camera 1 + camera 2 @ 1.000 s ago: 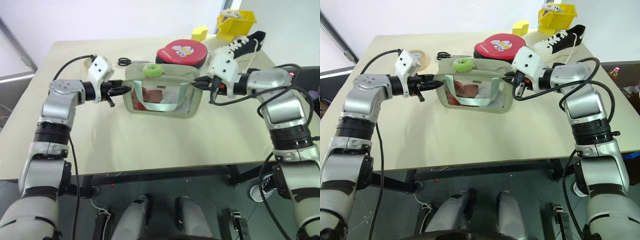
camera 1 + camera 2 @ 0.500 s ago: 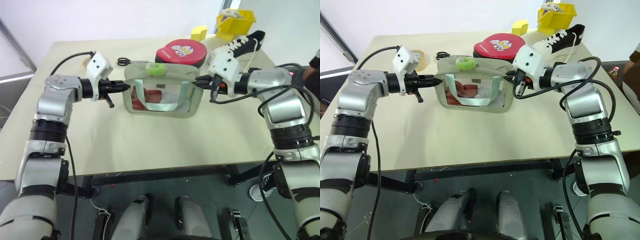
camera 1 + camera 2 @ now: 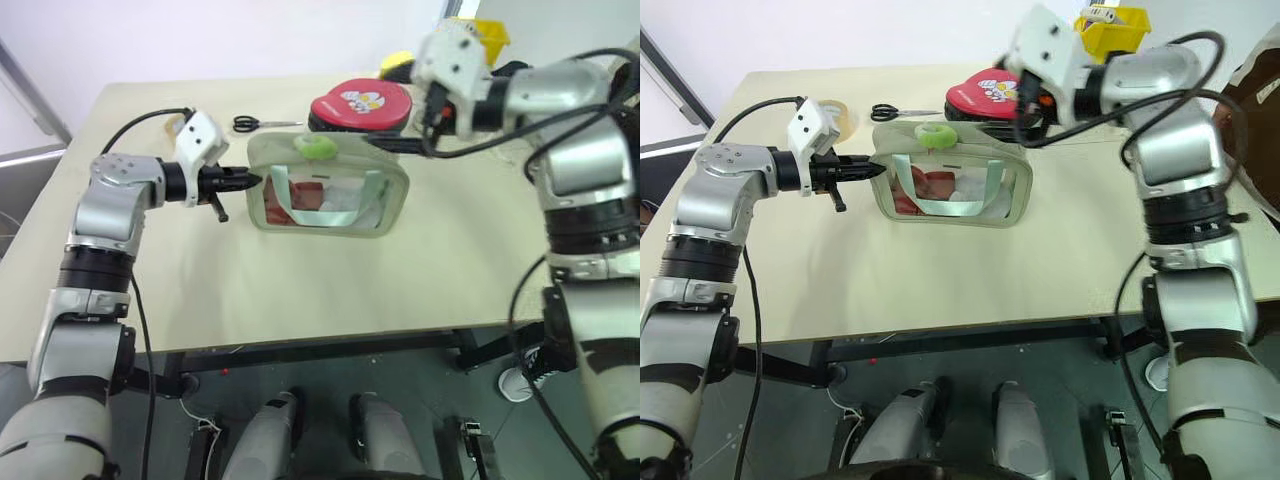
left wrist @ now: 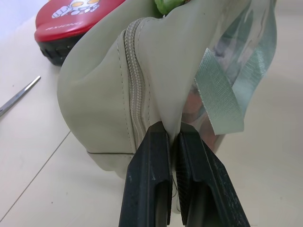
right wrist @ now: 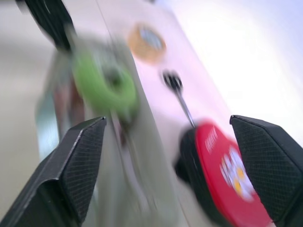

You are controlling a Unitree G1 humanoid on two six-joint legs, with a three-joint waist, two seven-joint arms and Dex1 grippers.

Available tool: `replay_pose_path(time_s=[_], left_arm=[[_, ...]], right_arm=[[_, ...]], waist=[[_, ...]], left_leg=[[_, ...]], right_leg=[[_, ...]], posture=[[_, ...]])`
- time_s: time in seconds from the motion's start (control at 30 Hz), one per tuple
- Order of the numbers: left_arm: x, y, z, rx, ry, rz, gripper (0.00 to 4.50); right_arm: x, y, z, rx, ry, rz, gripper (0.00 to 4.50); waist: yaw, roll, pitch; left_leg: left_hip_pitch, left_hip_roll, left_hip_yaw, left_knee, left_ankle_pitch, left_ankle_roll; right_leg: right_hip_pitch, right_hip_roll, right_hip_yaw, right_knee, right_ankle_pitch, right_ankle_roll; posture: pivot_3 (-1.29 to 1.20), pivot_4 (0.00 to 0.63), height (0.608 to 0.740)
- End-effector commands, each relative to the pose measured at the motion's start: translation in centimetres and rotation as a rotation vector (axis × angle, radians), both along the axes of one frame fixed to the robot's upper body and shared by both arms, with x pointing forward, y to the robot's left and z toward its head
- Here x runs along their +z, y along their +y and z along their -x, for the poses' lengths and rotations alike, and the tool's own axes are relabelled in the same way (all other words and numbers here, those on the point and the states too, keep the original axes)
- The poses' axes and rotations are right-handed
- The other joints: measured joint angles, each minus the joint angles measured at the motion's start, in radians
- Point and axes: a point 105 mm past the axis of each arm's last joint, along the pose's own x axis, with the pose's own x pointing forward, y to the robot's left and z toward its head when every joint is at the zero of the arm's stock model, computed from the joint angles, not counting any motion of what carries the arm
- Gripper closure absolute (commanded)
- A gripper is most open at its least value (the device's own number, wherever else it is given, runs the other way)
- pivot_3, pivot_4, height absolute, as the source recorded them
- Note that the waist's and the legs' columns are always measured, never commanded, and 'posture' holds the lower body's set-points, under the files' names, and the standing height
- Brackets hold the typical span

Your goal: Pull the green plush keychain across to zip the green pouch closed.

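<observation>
Pale sage-green soft pouch w/ clear plastic front window (image 3: 325,197) stands upright near centre of beige table (image 3: 300,280); green strap and red contents show thru window. Small lime-green fuzzy keychain (image 3: 316,147) sits on pouch's top edge, roughly mid-length, on the zipper line; in right wrist view it appears as a blurred green ring (image 5: 105,87). L gripper (image 3: 243,180) reaches in level from robot's left, black fingers (image 4: 151,175) pressed together, pinching the pouch's end fabric just beside the zipper seam. R gripper (image 5: 170,161) is raised above and behind pouch's right end, near the red round case w/ cartoon print (image 3: 362,104); its two fingers stand wide apart w/ nothing between them, clear of keychain and pouch. Behind pouch on table: black-handled scissors (image 3: 262,123), tape roll (image 3: 840,112) by L wrist, yellow bin (image 3: 1114,30) at far right corner. R arm crosses in front of the far-corner items. Pouch's near face leans slightly toward the camera; its base rests on table surface.
</observation>
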Motion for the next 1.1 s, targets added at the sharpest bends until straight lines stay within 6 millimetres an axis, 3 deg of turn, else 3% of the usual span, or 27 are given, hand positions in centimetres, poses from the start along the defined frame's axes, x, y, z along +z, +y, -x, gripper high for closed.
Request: replay_pose_path(time_s=[0.03, 0.13, 0.3, 0.33, 0.4, 0.63, 0.7, 0.87, 1.1], left_arm=[[1.8, -0.1, 0.4, -0.018, -0.068, -0.007, 4.5], [1.9, -0.3, 0.4, -0.019, -0.069, -0.006, 4.5], [1.6, -0.1, 0.6, -0.02, -0.072, -0.025, 4.5], [1.6, 0.0, 0.7, -0.021, -0.071, -0.024, 4.5], [1.6, 0.0, 0.8, -0.023, -0.069, -0.016, 4.5], [1.8, -0.4, 0.5, -0.022, -0.075, 0.006, 4.5], [1.8, -0.5, 0.5, -0.023, -0.076, 0.007, 4.5], [1.4, -0.3, 0.5, -0.013, -0.07, 0.004, 4.5], [1.1, 0.2, 0.7, 0.006, -0.058, 0.003, 4.5]], right_arm=[[0.2, 2.9, 0.4, 0.055, -0.029, -0.028, 0.07], [-1.0, 3.8, 0.1, 0.079, -0.011, 0.003, 0.07], [-1.9, 2.8, -1.2, 0.039, 0.007, 0.023, 0.07], [-2.1, 2.7, -1.3, 0.037, 0.018, 0.024, 0.3], [-2.3, 2.4, -1.4, 0.033, 0.03, 0.015, 0.88], [-1.5, 1.8, -1.4, 0.021, 0.037, -0.005, 4.49], [-0.8, 1.3, -1.6, 0.001, 0.023, -0.022, 4.49], [2.3, -3.5, -2.2, -0.165, -0.07, -0.065, 4.49], [3.0, -10.4, -2.6, -0.436, -0.168, -0.073, 4.49]], waist=[[-0.004, 0.0, 0.0], [0.0, 0.0, 0.0], [-0.002, 0.0, 0.0], [-0.004, 0.0, 0.0], [-0.008, 0.0, 0.0], [-0.01, 0.0, 0.0], [-0.009, 0.0, 0.0], [-0.003, 0.0, 0.0], [-0.005, 0.0, 0.0]], left_leg=[[0.0, 0.0, 0.0, 0.0, 0.0, 0.0], [-0.001, -0.002, 0.0, 0.0, 0.0, 0.0], [0.0, -0.002, 0.0, 0.001, 0.0, 0.0], [0.0, -0.002, 0.0, 0.0, 0.0, 0.0], [-0.001, -0.002, 0.0, 0.0, 0.0, 0.0], [-0.001, -0.002, 0.0, 0.0, 0.001, -0.001], [-0.001, -0.002, 0.0, 0.0, 0.001, -0.001], [-0.001, -0.002, 0.0, 0.0, 0.001, -0.001], [-0.001, -0.002, 0.0, 0.0, 0.0, -0.001]], right_leg=[[-0.001, 0.0, 0.0, 0.0, 0.0, 0.0], [-0.001, 0.0, 0.0, 0.002, 0.0, 0.0], [-0.001, 0.0, 0.0, 0.004, 0.0, 0.0], [-0.002, 0.0, 0.0, 0.004, 0.0, 0.0], [-0.003, 0.0, 0.0, 0.006, 0.0, 0.0], [-0.003, 0.0, 0.0, 0.007, 0.0, 0.0], [-0.003, 0.0, 0.0, 0.007, 0.0, 0.0], [-0.004, 0.0, 0.0, 0.007, 0.0, 0.0], [-0.004, -0.001, 0.001, 0.007, 0.0, 0.0]], posture=[[0.0, 0.15, 0.74], [0.0, 0.15, 0.74], [0.0, 0.15, 0.74], [0.0, 0.15, 0.74], [0.0, 0.15, 0.74], [0.0, 0.15, 0.74], [0.0, 0.15, 0.74], [0.0, 0.15, 0.74], [0.0, 0.15, 0.74]])
